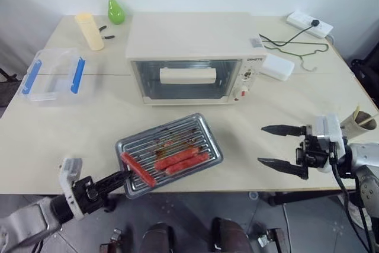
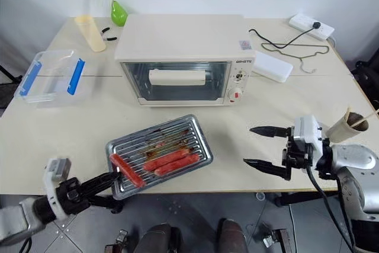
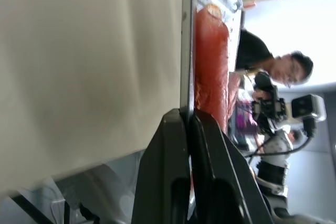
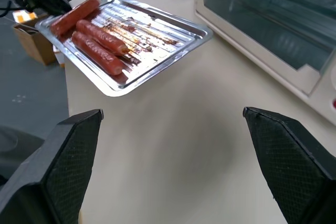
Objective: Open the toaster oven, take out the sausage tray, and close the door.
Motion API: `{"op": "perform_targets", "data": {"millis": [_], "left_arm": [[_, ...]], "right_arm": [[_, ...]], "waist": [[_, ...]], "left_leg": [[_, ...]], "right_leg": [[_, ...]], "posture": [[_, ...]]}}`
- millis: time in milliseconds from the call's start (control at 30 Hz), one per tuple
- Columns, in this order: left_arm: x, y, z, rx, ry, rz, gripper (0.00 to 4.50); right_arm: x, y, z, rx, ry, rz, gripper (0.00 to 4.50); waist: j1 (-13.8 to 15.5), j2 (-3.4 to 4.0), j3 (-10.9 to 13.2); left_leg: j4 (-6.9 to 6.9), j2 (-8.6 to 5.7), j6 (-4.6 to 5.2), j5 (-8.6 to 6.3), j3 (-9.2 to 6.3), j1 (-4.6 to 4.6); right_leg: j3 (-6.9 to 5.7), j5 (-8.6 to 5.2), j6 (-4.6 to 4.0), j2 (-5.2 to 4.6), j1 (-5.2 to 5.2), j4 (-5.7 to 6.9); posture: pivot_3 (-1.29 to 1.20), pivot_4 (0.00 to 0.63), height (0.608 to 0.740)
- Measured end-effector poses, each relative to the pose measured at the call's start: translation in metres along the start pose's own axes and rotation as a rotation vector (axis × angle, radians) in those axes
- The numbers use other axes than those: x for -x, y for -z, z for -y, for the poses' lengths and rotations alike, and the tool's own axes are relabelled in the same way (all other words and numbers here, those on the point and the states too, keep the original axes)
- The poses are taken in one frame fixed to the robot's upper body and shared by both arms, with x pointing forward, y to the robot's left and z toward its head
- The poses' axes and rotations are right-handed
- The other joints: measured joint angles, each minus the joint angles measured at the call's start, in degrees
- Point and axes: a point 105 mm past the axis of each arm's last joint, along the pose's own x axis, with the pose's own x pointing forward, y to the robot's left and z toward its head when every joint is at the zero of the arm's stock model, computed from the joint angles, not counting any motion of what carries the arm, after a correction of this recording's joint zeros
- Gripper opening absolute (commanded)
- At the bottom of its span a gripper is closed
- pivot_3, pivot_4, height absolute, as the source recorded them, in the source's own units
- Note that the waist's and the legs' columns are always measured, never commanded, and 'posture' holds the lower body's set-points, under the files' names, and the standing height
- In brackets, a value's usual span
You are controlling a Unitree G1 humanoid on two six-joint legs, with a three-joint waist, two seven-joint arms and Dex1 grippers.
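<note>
The toaster oven (image 1: 188, 57) stands in the upper middle of the frame on the bench (image 1: 35, 140), and its door (image 1: 186, 79) with the long bar handle looks shut against the front. The sausage tray (image 1: 170, 153) is out of the oven and lies in the lower middle of the frame, in front of the door, with three red sausages on its wire rack. Its long axis runs on a slant, from the lower left corner at the bench's near edge up toward the right.

The left gripper (image 1: 121, 177) comes in from the lower left and is pinched tight on the tray's near left corner; in the left wrist view its two fingers (image 3: 173, 171) close on the thin metal rim with a sausage just beside them. The right gripper (image 1: 284, 149) hovers at the right of the frame, spread wide and holding nothing, pointing left toward the tray across a bare stretch of bench and well apart from it.

With tray out and door shut, the task seems nearly done. What remains, by my reading, is for the left gripper to let go of the rim, since one corner of the tray hangs near the bench edge.
</note>
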Motion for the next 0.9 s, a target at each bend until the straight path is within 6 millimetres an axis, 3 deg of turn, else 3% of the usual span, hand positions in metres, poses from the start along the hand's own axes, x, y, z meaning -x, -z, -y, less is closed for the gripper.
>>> {"op": "perform_targets", "data": {"millis": [200,433,567,833,900], "left_arm": [[-0.033,-0.026,0.008,-0.02,0.038,-0.149,0.0],[-0.074,-0.042,0.01,-0.032,-0.041,-0.288,0.0],[-0.088,-0.044,0.0,-0.002,-0.113,-0.309,0.0],[-0.114,-0.035,0.004,-0.038,-0.146,-0.383,0.0],[-0.122,-0.035,0.005,-0.045,-0.155,-0.368,0.55]], "right_arm": [[0.012,0.004,-0.014,-0.019,0.077,-0.04,4.47],[0.018,0.007,-0.034,-0.047,0.123,-0.065,4.47],[0.019,0.006,-0.038,-0.052,0.137,-0.064,4.47],[0.018,0.001,-0.044,-0.068,0.188,-0.038,4.47],[0.017,0.001,-0.043,-0.069,0.197,-0.035,4.5]], "waist": [[0.52,0.0,0.0],[1.32,-0.05,0.0],[1.22,-0.08,0.01],[1.46,-0.16,-0.01],[1.52,-0.17,-0.01]], "left_leg": [[0.0,-0.03,-0.06,0.03,-0.04,0.02],[0.04,-0.06,-0.13,0.07,-0.02,0.04],[0.04,-0.05,-0.15,0.08,0.01,0.06],[0.14,-0.09,-0.15,0.09,-0.1,0.02],[0.18,-0.09,-0.16,0.1,-0.13,0.01]], "right_leg": [[0.07,0.04,0.09,0.0,-0.02,0.1],[0.16,0.14,0.26,0.01,-0.02,0.12],[0.2,0.14,0.28,0.03,-0.04,0.14],[0.26,0.15,0.29,0.03,-0.01,0.2],[0.26,0.15,0.29,0.03,0.01,0.2]], "posture": [[0.0,0.15,0.74],[0.0,0.15,0.74],[0.0,0.15,0.74],[0.0,0.15,0.74],[0.0,0.15,0.74]]}}
